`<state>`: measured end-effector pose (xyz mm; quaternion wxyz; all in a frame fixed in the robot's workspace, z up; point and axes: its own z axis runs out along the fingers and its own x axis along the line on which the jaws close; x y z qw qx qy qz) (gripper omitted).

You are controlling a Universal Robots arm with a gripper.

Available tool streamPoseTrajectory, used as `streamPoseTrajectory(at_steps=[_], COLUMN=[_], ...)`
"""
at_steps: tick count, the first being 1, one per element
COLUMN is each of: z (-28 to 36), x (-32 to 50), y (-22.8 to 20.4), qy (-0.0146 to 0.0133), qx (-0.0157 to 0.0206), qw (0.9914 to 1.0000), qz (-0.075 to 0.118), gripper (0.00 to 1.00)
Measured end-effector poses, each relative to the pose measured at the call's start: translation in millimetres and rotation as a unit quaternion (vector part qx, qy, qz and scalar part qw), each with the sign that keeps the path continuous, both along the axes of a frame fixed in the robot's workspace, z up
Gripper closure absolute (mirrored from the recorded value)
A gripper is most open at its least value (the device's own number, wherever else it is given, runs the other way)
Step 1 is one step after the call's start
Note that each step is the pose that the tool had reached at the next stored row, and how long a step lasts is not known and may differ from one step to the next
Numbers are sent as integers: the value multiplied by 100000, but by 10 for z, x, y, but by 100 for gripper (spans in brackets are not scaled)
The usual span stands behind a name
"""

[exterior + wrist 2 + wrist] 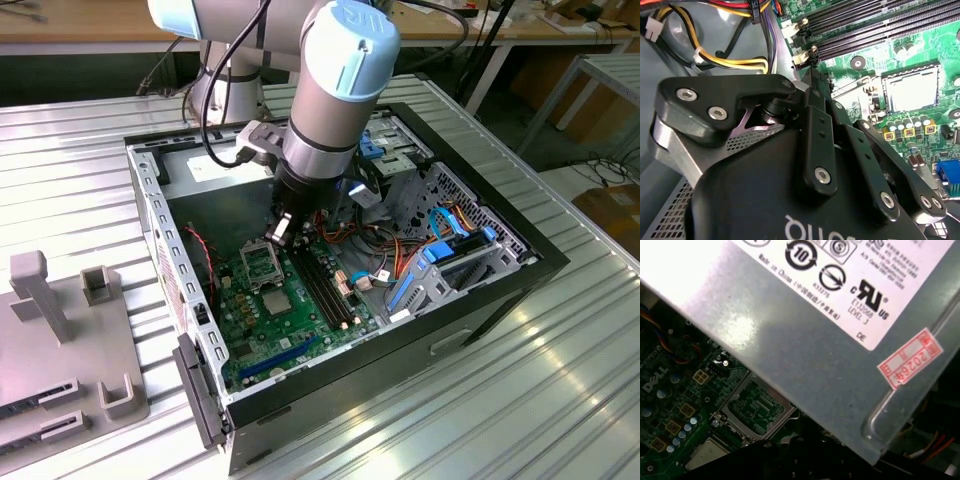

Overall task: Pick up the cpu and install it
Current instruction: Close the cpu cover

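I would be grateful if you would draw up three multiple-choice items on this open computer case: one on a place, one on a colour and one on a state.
1. Where is the end effector?
A. Down inside the computer case, just above the board
B. Over the grey fixtures on the table
C. Outside the case, above the bare table

2. What colour is the board?
A. Blue
B. Green
C. Red

3. In what state is the socket?
A. Hidden under a cooler
B. Shut over a seated chip
C. Uncovered, with no chip seated

Answers:
1 A: the exterior view shows it lowered into the case, close by the socket.
2 B: the board is green in all three views.
3 C: the first wrist view shows bare contacts inside the socket's metal frame.
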<state>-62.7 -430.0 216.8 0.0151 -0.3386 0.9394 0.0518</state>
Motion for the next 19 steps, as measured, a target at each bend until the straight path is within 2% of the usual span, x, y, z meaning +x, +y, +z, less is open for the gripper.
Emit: streamPoseTrajectory(at_steps=[3, 10, 13, 16, 19], z=[-1, 6, 32, 32, 31], x=[-9, -23, -25, -19, -7], y=[0, -1, 0, 0, 1], qy=[-6, -1, -5, -2, -8], qx=[192, 382, 806, 1295, 1521], qw=[100000, 99999, 99997, 99992, 99988], qz=[3, 5, -10, 13, 3], gripper=[89, 89, 89, 89, 89])
